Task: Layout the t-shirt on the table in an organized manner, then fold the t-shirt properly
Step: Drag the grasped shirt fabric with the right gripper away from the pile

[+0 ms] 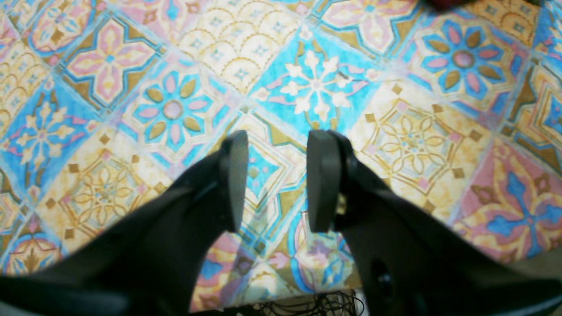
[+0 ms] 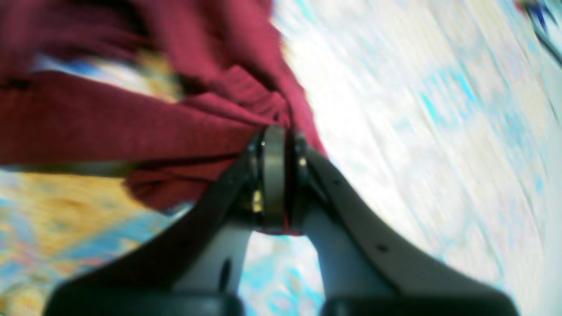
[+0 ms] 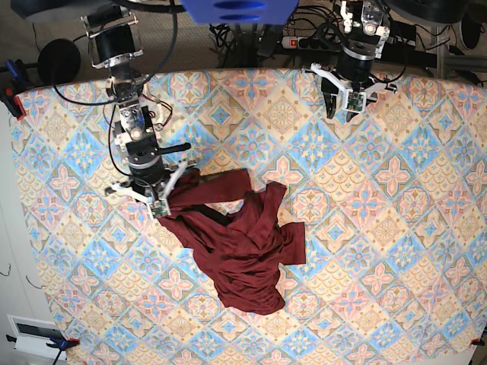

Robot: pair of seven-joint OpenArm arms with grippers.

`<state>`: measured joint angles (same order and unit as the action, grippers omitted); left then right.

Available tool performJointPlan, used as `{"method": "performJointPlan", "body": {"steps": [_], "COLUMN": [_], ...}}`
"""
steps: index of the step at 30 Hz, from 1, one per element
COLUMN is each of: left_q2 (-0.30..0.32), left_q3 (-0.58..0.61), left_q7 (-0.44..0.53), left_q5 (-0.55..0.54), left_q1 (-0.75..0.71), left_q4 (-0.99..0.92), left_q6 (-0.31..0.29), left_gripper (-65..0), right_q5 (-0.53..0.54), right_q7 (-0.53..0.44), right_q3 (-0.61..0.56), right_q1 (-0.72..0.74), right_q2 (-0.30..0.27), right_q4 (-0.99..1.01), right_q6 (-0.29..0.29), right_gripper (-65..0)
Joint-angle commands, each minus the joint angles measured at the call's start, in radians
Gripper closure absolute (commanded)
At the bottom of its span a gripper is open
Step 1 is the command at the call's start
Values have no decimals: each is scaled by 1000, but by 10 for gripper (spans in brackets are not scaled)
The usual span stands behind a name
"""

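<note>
The maroon t-shirt (image 3: 243, 251) lies crumpled in a heap at the middle of the patterned table (image 3: 396, 228), with one strip of cloth stretched up and left. My right gripper (image 3: 169, 199) is at the end of that strip. In the right wrist view, the right gripper (image 2: 281, 131) is shut on a bunched fold of the t-shirt (image 2: 109, 123), and the picture is blurred. My left gripper (image 3: 340, 112) hangs near the table's far edge, apart from the shirt. The left wrist view shows the left gripper (image 1: 276, 175) open with only the table (image 1: 175, 109) between its fingers.
Cables and a power strip (image 3: 308, 42) lie beyond the table's far edge. A clamp (image 3: 11, 99) grips the far left corner. A white box (image 3: 34, 334) sits off the near left corner. A sliver of t-shirt (image 1: 443, 3) shows at the top of the left wrist view.
</note>
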<state>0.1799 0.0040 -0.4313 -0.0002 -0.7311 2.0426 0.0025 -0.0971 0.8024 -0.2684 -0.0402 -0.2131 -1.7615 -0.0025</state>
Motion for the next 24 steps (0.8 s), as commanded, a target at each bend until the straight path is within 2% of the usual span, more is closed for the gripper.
{"method": "performJointPlan", "body": {"steps": [1, 5, 8, 15, 19, 21, 24], "left_q2": [3, 10, 10, 3, 3, 3, 3], "left_q3": [-2, -3, 0, 1, 1, 1, 1], "left_q7": [19, 18, 10, -156, -174, -174, -174], "left_q5": [-1, -1, 2, 1, 1, 1, 1], "left_q1": [8, 20, 46, 149, 172, 173, 173], "left_q4": [16, 16, 16, 17, 17, 17, 17], "left_q6": [3, 1, 1, 1, 1, 1, 1], "left_gripper": [-225, -225, -225, -225, -225, -225, -225], "right_q5": [-5, -5, -5, -3, -5, -6, -6], "right_q7": [-24, -21, -21, -21, -27, -27, -22], "right_q3": [51, 200, 271, 283, 283, 283, 283], "right_q1": [10, -14, -48, -177, -208, -226, -240], "right_q2": [-4, -4, -4, -4, -4, -4, -4], "right_q4": [-19, -19, -21, -84, -88, -90, -97], "right_q6": [-4, -4, -1, 0, 0, 0, 0], "right_gripper": [-3, -3, -3, -6, -11, -47, -150]}}
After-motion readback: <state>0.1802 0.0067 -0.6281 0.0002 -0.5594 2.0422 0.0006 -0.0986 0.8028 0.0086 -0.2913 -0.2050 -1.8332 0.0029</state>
